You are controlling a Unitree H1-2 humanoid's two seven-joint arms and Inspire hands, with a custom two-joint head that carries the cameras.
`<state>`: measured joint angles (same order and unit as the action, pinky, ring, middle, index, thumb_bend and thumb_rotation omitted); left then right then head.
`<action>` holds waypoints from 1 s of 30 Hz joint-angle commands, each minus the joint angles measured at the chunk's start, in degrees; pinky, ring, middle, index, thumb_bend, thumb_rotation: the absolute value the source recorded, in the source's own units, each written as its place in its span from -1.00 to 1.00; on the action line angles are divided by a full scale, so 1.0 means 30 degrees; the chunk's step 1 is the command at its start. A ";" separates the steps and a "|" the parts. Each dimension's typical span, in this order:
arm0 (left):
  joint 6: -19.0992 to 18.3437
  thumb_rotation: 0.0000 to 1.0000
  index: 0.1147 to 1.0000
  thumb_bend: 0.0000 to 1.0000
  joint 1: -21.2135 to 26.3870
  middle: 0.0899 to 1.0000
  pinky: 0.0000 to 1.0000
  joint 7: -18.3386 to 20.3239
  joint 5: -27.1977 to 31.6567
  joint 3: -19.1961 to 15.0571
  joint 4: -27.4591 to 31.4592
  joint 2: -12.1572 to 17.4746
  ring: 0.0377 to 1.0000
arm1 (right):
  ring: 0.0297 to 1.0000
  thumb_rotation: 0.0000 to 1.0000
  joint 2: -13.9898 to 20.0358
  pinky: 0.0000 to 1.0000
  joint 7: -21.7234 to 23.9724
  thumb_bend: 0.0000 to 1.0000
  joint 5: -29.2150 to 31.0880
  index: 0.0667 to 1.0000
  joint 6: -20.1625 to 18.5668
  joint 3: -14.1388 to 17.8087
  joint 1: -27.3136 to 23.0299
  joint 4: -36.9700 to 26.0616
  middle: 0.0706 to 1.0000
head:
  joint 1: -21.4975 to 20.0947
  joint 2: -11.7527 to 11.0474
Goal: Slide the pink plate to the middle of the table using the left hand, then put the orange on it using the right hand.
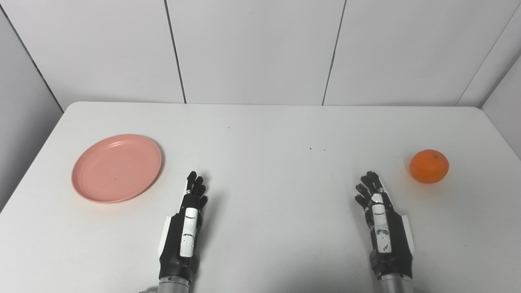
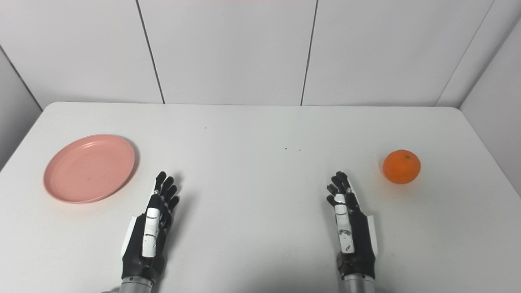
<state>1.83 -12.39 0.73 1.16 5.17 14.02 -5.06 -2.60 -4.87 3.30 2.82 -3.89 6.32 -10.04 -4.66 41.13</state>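
Up and to the left of the left hand [image 1: 185, 228], close by but not touching it, the pink plate [image 1: 117, 167] lies flat on the white table [image 1: 264, 195], nothing on it; the left hand is empty with its fingers stretched forward side by side, and whether the palm rests on the surface or hangs just above it cannot be told. Ahead and to the right of the right hand [image 1: 382, 221], also apart from it, sits the orange [image 1: 429, 166]; that hand too holds nothing, its fingers loosely spread and slightly bent.

As I judge it, the slide has not begun, since the plate lies well to the left of the table's middle. To do it well, the left hand should probably reach round to the plate's outer left rim, or press lightly down on the rim, and push inward toward the space between the two hands; the pressure should be low and even so the shallow rim does not tip or skid away; the right hand can wait.

As for heading, the plate is round and faces open side up, so it has no long axis to mind; the orange is near-round too, its stem dimple turned upward.
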 commanded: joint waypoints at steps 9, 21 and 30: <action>0.1678 1.00 1.00 0.35 -0.5414 1.00 1.00 -0.0485 -0.0370 -0.0046 0.0836 0.0087 1.00 | 0.80 0.81 0.0452 0.82 0.0902 0.52 0.0124 0.79 0.0597 -0.0129 0.0218 0.0360 0.80 | 0.0923 0.0043; 0.1813 1.00 1.00 0.36 -0.5377 1.00 1.00 -0.0521 -0.0392 0.0079 0.0711 0.0155 1.00 | 0.79 0.83 0.0483 0.79 0.1003 0.45 -0.0353 0.79 0.0695 -0.0219 0.0322 0.0426 0.80 | 0.0825 0.0038; 0.2055 0.96 1.00 0.37 -0.5333 1.00 1.00 -0.0768 -0.0678 0.0218 0.0445 -0.0064 1.00 | 0.79 0.81 0.0604 0.82 0.1227 0.49 0.0131 0.80 0.0666 -0.0057 0.0358 0.0443 0.80 | 0.1568 -0.0314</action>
<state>3.27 -12.48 -0.26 1.01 5.88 13.40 -5.33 -1.63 -2.95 3.21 2.81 -4.45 6.32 -10.07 0.00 40.17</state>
